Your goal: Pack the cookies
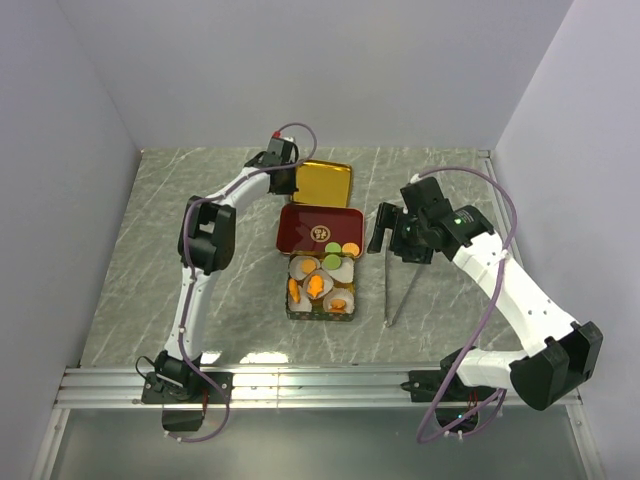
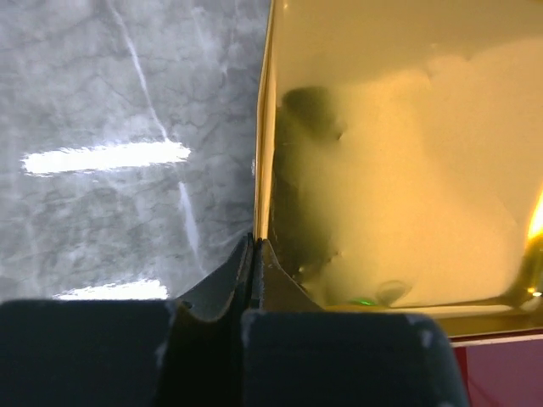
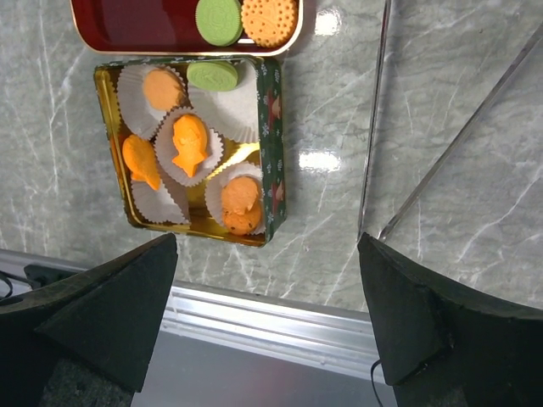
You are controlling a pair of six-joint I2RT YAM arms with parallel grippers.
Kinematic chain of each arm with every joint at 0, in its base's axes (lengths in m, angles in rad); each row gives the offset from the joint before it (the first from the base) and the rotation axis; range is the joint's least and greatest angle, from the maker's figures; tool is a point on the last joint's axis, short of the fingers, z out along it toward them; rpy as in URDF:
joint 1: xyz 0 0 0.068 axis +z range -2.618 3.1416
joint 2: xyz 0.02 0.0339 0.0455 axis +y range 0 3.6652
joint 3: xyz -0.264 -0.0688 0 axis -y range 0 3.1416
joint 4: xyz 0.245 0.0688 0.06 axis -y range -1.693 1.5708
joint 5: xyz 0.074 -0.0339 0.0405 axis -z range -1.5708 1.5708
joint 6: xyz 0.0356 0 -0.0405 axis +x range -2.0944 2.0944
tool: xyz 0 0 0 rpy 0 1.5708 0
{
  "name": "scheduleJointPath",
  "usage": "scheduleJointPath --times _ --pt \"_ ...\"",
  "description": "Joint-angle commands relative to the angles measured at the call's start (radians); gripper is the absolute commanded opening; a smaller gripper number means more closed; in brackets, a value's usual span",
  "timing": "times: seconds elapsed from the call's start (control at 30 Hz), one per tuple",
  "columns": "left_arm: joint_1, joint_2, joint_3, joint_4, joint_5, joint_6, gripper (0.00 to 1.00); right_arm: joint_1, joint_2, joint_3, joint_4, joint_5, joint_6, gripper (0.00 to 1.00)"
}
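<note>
- The tin [image 3: 273, 127] stands nearest to the arm bases, in the middle of the table. It holds white paper cups [image 3: 233, 110].
- Most of the cookies [image 3: 189, 144] lie in these cups: two fish-shaped, three other orange pieces and a green one.
- Just to the right of the tin, a pair of clear tongs [image 3: 373, 136] lies on the table.
- The right gripper [image 3: 267, 246] hovers above the table between the tin and the tongs. Its fingers stand wide apart and hold nothing.
- Behind the tin, touching it, lies the red lid [image 3: 127, 25]. One green and one orange round cookie rest on its near right corner.
- Farthest is the gold tray [image 2: 407, 127], just behind the red lid.
- The left gripper [image 2: 254, 246] is closed on the left side wall of the gold tray, one finger on each side.
</note>
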Motion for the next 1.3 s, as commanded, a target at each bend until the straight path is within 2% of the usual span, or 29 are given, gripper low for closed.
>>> scheduleJointPath --times 0.0,0.07,0.17,0.33,0.5,0.53,0.67,0.83,0.93,1.0,1.07,1.27 --pt "0.027 -0.042 0.108 -0.039 -0.030 -0.013 0.00 -0.004 0.002 0.052 0.012 0.035 -0.020 0.94" --pt "0.033 -0.088 0.133 -0.027 -0.032 -0.019 0.00 -0.002 -0.007 0.076 0.014 0.036 -0.034 0.94" --pt "0.050 -0.188 0.086 0.011 -0.038 -0.054 0.00 -0.001 -0.031 0.095 0.035 0.026 -0.051 0.94" --pt "0.053 -0.384 -0.080 0.088 -0.043 -0.126 0.00 -0.004 -0.068 0.150 0.040 -0.071 -0.049 0.94" --pt "0.032 -0.541 -0.148 0.033 -0.067 -0.105 0.00 -0.013 -0.075 0.245 0.043 -0.157 -0.011 0.95" --pt "0.026 -0.614 -0.199 0.039 -0.088 -0.096 0.00 -0.018 -0.058 0.257 0.050 -0.181 0.017 0.95" --pt "-0.008 -0.786 -0.313 0.021 -0.181 -0.045 0.00 -0.050 0.013 0.338 0.098 -0.414 0.119 0.95" --pt "-0.051 -1.022 -0.485 -0.007 -0.305 0.001 0.00 -0.120 0.103 0.458 0.184 -0.624 0.282 0.95" --pt "-0.097 -1.171 -0.604 0.001 -0.404 0.029 0.00 -0.172 0.116 0.428 0.309 -0.758 0.412 0.95" --pt "-0.132 -1.246 -0.710 0.036 -0.449 0.052 0.00 -0.194 0.113 0.328 0.460 -0.842 0.525 0.95" --pt "-0.145 -1.345 -0.763 0.036 -0.507 0.056 0.00 -0.211 0.119 0.248 0.541 -0.865 0.577 0.95" --pt "-0.160 -1.498 -0.869 0.004 -0.533 0.097 0.00 -0.203 0.263 0.223 0.529 -0.957 0.617 0.95"
